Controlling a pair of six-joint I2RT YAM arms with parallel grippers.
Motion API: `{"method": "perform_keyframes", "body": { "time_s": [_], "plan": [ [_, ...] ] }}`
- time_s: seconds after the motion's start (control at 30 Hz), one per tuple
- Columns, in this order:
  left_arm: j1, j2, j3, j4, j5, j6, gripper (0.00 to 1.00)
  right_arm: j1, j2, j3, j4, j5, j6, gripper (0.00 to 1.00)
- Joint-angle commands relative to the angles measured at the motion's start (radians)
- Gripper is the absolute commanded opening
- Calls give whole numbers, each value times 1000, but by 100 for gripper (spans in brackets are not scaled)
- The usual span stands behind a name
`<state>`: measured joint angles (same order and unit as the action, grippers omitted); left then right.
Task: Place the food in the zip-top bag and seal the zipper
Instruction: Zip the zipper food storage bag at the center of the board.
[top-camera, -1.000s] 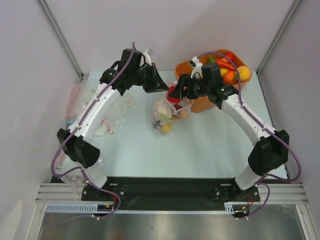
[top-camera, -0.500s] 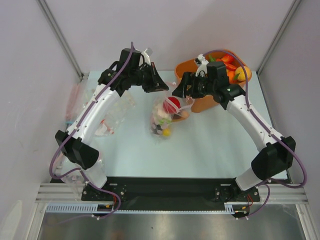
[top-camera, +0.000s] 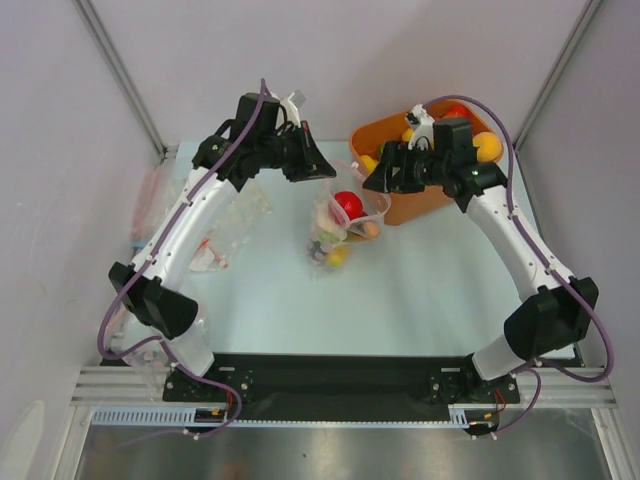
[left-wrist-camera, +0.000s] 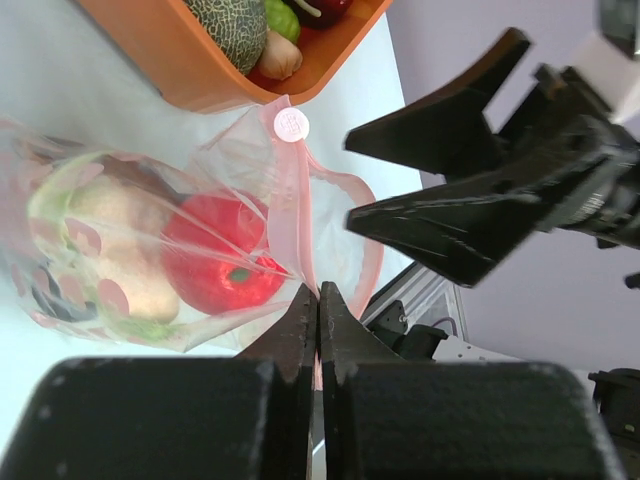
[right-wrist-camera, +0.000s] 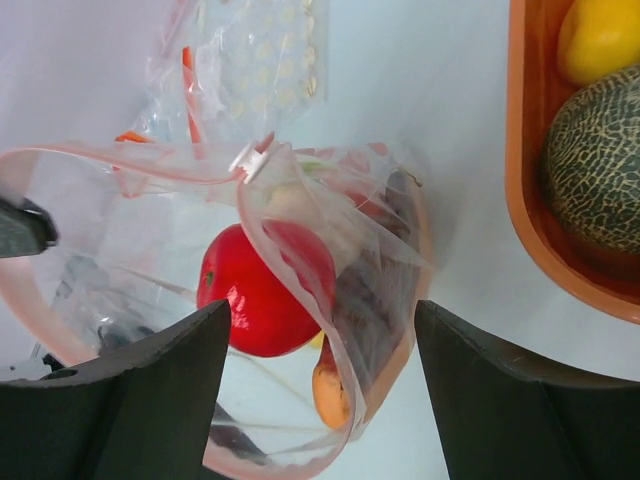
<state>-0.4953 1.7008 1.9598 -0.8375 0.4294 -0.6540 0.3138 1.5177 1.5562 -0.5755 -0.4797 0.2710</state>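
- The left gripper (left-wrist-camera: 318, 305) has its two black fingers pressed flat together. They pinch the zipper (left-wrist-camera: 298, 215), the thin pale-pink strip along the bag's mouth.
- A small round white tab (left-wrist-camera: 291, 124) sits on that strip.
- The zip-top bag (top-camera: 328, 232) lies on the pale, smooth table (top-camera: 420, 285) between the two arms, just beside the orange tub (top-camera: 412, 207). Its clear film is crinkled, and its mouth gapes open, lifted on the left gripper's side.
- Near the mouth inside the bag we see a round, glossy red toy fruit (right-wrist-camera: 255, 300) with a small green spot.
- Paler rounded pieces lie deeper in, and an orange carrot-like piece (right-wrist-camera: 330, 392) rests against the film.
- The right gripper (right-wrist-camera: 318, 330) hangs over the bag's mouth, its matte black fingers spread wide with nothing gripped between them.
- The tub is rigid and smooth-walled, with rounded corners. It holds a rough, netted melon (right-wrist-camera: 600, 170) and a smooth yellow fruit (right-wrist-camera: 600, 35).
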Motion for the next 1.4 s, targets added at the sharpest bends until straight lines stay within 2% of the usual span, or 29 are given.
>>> {"method": "perform_keyframes", "body": {
  "time_s": [0.0, 0.07, 0.13, 0.17, 0.2, 0.4, 0.67, 0.83, 0.87, 0.97, 1.0, 1.03, 1.1, 1.2, 1.27, 1.37],
  "plan": [
    [-8, -18, 57, 51, 26, 16, 0, 4, 29, 25, -1, -60, -47, 79],
    [-8, -18, 57, 55, 29, 16, 0, 4, 44, 34, 9, -65, -41, 76],
    [-11, -13, 56, 57, 34, 19, 0, 5, 59, 53, 8, -76, -35, 63],
    [-14, -12, 57, 58, 49, 19, 0, 8, 67, 74, 6, -79, -30, 56],
    [-20, -4, 62, 55, 55, 25, 0, 7, 81, 82, 6, -91, -24, 41],
    [-60, 20, 54, 47, 42, 30, 0, 44, 91, 97, 42, -96, 16, 0],
    [-112, 52, -1, 121, 16, 13, 6, 27, 56, 2, 163, -109, 164, 0],
    [-127, 82, -33, 169, 14, 20, 7, 13, 36, -38, 180, -108, 218, 0],
    [-132, 85, -38, 175, 19, 25, 10, 5, 26, -53, 186, -103, 221, 0],
    [-143, 92, -53, 199, 41, 36, 41, -7, 13, -74, 192, -82, 228, 0],
    [-144, 94, -38, 190, 37, 40, 60, -12, 6, -77, 192, -73, 223, 0],
    [-144, 91, -26, 180, 25, 47, 66, -15, 3, -81, 192, -69, 217, 0],
    [-137, 85, 0, 161, 3, 71, 77, -31, -7, -102, 203, -71, 206, 0],
    [-86, 63, -8, 167, 34, 57, 84, -67, -10, -136, 241, -111, 212, 0],
    [-28, 27, -45, 195, 64, 30, 86, -84, -11, -150, 275, -144, 217, 0],
    [55, -35, -159, 282, 114, 10, 94, -93, -17, -157, 290, -168, 192, 0]
  ]
}}
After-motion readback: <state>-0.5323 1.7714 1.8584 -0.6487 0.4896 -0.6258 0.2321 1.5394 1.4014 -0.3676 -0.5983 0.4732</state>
